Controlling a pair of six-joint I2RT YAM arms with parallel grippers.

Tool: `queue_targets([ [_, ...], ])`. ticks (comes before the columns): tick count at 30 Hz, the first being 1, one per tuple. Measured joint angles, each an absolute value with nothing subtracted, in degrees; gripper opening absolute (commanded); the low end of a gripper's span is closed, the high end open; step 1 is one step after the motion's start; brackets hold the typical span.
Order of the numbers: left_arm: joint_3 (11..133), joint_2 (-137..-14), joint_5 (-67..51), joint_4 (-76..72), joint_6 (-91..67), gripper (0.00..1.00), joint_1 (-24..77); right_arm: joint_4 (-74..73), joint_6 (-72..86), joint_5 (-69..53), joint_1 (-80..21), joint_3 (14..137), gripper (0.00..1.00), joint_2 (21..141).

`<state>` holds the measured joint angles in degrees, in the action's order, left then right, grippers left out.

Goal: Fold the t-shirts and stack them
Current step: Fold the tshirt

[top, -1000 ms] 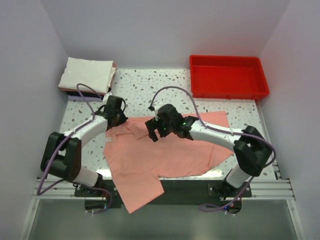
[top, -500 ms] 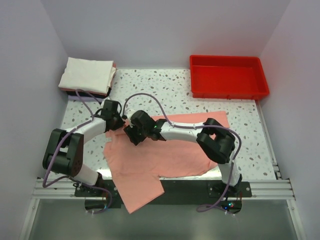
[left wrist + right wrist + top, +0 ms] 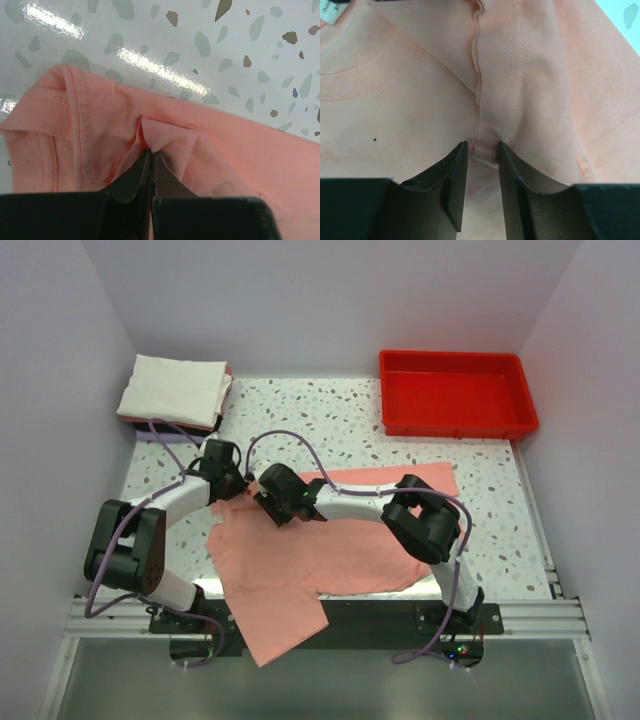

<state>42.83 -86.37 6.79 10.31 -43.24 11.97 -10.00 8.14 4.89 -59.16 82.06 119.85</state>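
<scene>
A salmon-pink t-shirt (image 3: pixel 340 540) lies spread and rumpled on the speckled table, one part hanging over the near edge. My left gripper (image 3: pixel 238 490) sits at its upper left corner; in the left wrist view the gripper (image 3: pixel 151 151) is shut on a pinched peak of pink cloth (image 3: pixel 100 125) near a sleeve hem. My right gripper (image 3: pixel 260 497) reaches across right beside it. In the right wrist view the gripper (image 3: pixel 482 146) has its jaws narrowed around a raised seam fold, a gap still between them. A white neck label (image 3: pixel 331 11) shows at the top left.
A stack of folded t-shirts (image 3: pixel 175 390), a white one on top, rests at the back left corner. The red plastic tray (image 3: pixel 457 392) stands at the back right. The right arm (image 3: pixel 420 515) stretches over the shirt.
The right arm shifted a little left and lowered beside the left gripper, and its jaws narrowed around a fold. The left gripper stayed shut on the cloth.
</scene>
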Motion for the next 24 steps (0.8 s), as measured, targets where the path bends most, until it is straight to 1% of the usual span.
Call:
queue_targets([
  [2,42.8,-86.4,6.8,10.3,-43.2,0.0,11.9,-10.0,8.0,5.6,-59.2,82.1,0.27,119.9],
  [6,42.8,-86.4,6.7,10.3,-43.2,0.0,11.6,-10.0,7.9,7.2,-59.2,82.1,0.19,120.0],
  [7,42.8,-86.4,6.7,10.3,-43.2,0.0,11.6,-10.0,7.9,7.5,-59.2,82.1,0.15,120.0],
  [8,42.8,-86.4,6.7,10.2,-43.1,0.0,11.6,-10.0,7.9,7.8,-59.2,82.1,0.07,120.0],
  [10,42.6,-86.4,6.7,10.1,-42.8,0.0,11.6,-10.1,7.5,8.1,-59.2,82.3,0.0,120.0],
  [18,42.5,-85.0,6.1,10.3,-42.4,0.0,11.6,-12.2,5.4,7.2,-59.2,83.4,0.0,119.4],
  [24,39.7,-78.5,5.4,10.3,-42.6,0.0,11.6,-14.0,3.2,3.2,-59.2,83.2,0.0,114.3],
])
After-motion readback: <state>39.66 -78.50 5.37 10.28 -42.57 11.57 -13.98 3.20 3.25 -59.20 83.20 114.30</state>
